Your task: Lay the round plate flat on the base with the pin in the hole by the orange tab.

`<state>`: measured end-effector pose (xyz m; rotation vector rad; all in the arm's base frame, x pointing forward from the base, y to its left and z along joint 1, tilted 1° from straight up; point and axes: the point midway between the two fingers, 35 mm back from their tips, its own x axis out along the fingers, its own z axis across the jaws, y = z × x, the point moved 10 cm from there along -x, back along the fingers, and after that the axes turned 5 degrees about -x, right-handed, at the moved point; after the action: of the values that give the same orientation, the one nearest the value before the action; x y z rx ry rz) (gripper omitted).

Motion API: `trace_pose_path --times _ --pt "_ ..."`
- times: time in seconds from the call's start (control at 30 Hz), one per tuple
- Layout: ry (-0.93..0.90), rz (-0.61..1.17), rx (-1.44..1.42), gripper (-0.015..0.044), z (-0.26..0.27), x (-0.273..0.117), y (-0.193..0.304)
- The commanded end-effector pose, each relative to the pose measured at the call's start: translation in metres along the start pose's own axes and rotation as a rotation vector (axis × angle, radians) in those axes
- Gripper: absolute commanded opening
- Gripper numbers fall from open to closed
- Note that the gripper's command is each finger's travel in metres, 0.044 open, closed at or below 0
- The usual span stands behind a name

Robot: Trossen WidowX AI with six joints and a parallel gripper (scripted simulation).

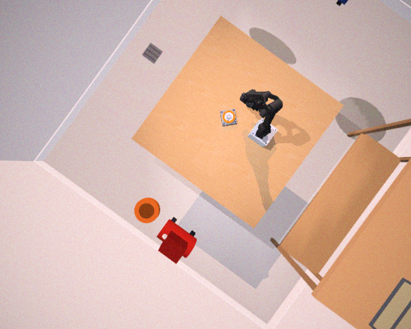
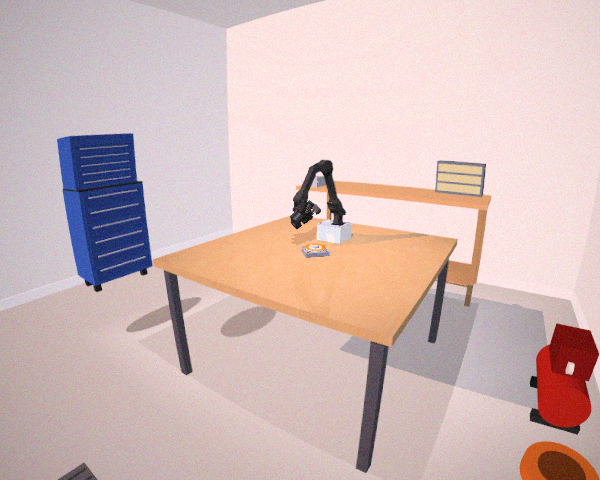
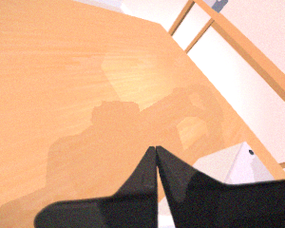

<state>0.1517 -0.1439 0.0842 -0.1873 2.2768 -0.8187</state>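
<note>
Since the hand (image 3: pixel 156 151) hangs above the worktop (image 2: pixel 341 289) with its fingers pressed together on nothing, I'd guess the plan is to nudge the plate, not grab it. The round plate (image 1: pixel 228 116) sits on its base (image 1: pixel 222 122) off to the hand's side and below it, well apart. Best bet: come down beside the orange tab, turn the plate gently about the post until it drops flat, then back off.
</note>
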Motion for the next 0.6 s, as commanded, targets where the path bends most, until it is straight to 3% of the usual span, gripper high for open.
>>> trace_pose_path --times 0.0,0.57 --pt "-0.270 0.094 -0.429 0.0000 0.016 -0.050 0.024" --pt "-0.881 0.000 -1.378 0.0000 0.008 -0.153 0.091"
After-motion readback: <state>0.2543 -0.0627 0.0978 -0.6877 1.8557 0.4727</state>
